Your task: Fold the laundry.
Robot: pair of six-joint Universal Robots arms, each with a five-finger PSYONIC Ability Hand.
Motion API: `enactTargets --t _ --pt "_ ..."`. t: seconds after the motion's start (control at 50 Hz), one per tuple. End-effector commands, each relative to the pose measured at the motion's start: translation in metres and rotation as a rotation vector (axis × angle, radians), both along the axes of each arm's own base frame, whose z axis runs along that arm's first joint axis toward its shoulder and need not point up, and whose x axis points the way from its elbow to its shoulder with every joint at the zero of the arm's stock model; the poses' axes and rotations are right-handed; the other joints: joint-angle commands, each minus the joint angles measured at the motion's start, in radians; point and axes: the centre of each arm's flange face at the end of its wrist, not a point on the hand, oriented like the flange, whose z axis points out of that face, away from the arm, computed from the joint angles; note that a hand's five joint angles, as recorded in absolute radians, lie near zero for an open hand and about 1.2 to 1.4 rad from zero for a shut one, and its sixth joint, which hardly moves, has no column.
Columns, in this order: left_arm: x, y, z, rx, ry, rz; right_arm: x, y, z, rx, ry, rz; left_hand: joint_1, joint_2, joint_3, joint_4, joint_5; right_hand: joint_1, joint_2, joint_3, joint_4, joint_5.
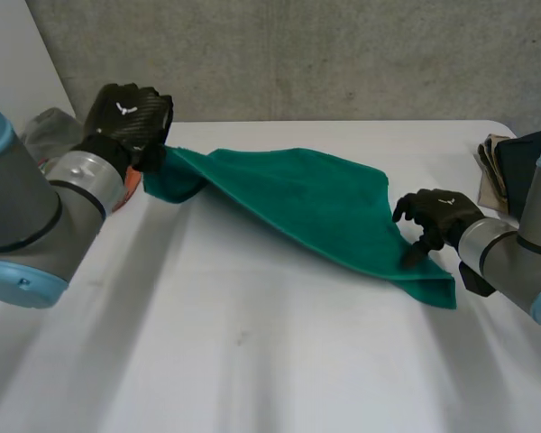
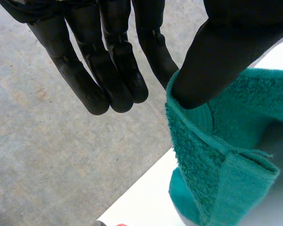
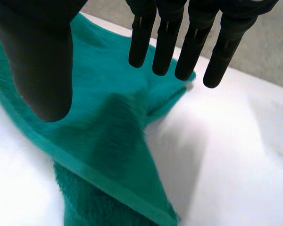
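Left hand (image 1: 126,113) is raised over the surface's (image 1: 252,361) far left corner, gripping the towel (image 1: 307,203) by one corner. In the left wrist view the thumb (image 2: 212,61) presses the towel (image 2: 217,155) hem against the nearest finger; the other fingers (image 2: 108,70) are straight and clear of the cloth. The green towel slopes down from that lifted corner across the middle of the surface, with its right end lying flat. Right hand (image 1: 437,216) is at that right end, near the corner. In the right wrist view its fingers (image 3: 167,42) are straight and spread from the thumb, open over the towel (image 3: 99,141), gripping nothing. A stack (image 1: 500,171) of folded items sits at the surface's far right edge.
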Motion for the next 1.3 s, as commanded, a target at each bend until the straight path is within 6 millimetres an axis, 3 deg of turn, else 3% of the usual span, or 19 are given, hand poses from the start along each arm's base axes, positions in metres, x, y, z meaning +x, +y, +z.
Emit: enactTargets --t 0.02,0.18,0.4,0.56,0.78,0.86,0.98,1.1,1.14,1.22,1.3 --pt "0.003 0.002 0.014 0.032 0.038 0.003 -0.012 -0.006 -0.012 0.036 0.001 -0.030 0.236 0.200 0.210 0.199 0.229 0.067 0.079 0.074 0.075 0.089" --pt "0.006 -0.001 0.015 0.047 0.031 0.016 -0.017 0.002 -0.020 0.076 -0.002 -0.026 0.236 0.200 0.210 0.199 0.229 -0.001 0.011 0.007 0.008 0.022" --pt "0.006 -0.007 0.012 0.068 0.005 0.027 -0.037 0.020 0.001 0.026 0.048 0.018 0.236 0.200 0.210 0.199 0.229 -0.095 -0.083 -0.087 -0.086 -0.072" --pt "0.006 -0.008 0.017 0.073 0.009 0.033 -0.044 0.041 -0.014 -0.006 0.216 0.105 0.236 0.200 0.210 0.199 0.229 -0.104 -0.092 -0.096 -0.095 -0.081" --pt "0.009 -0.006 0.012 0.099 0.001 0.042 -0.034 0.024 -0.036 -0.105 0.184 0.076 0.236 0.200 0.210 0.199 0.229 0.064 0.076 0.071 0.072 0.086" --pt "0.017 -0.005 0.006 0.126 -0.006 0.064 -0.030 0.014 -0.041 -0.115 0.159 0.035 0.236 0.200 0.210 0.199 0.229 0.298 0.310 0.306 0.307 0.320" --pt "0.027 -0.003 0.011 0.123 -0.004 0.083 -0.030 0.012 -0.041 -0.086 0.138 0.018 0.236 0.200 0.210 0.199 0.229 0.299 0.311 0.306 0.307 0.321" --pt "0.034 0.002 0.018 0.110 0.001 0.084 -0.031 0.019 -0.042 -0.018 0.122 0.041 0.236 0.200 0.210 0.199 0.229 0.155 0.167 0.162 0.163 0.177" --pt "0.034 0.002 0.018 0.107 -0.003 0.084 -0.032 0.019 -0.043 -0.009 0.115 0.047 0.236 0.200 0.210 0.199 0.229 0.201 0.214 0.209 0.210 0.224" --pt "0.037 0.001 0.017 0.116 -0.007 0.089 -0.034 0.017 -0.043 -0.006 0.098 0.052 0.236 0.200 0.210 0.199 0.229 0.837 0.850 0.845 0.846 0.860" --pt "0.042 0.004 0.011 0.160 -0.025 0.106 -0.039 0.009 -0.030 -0.039 0.106 0.034 0.236 0.200 0.210 0.199 0.229 0.839 0.851 0.847 0.848 0.862"
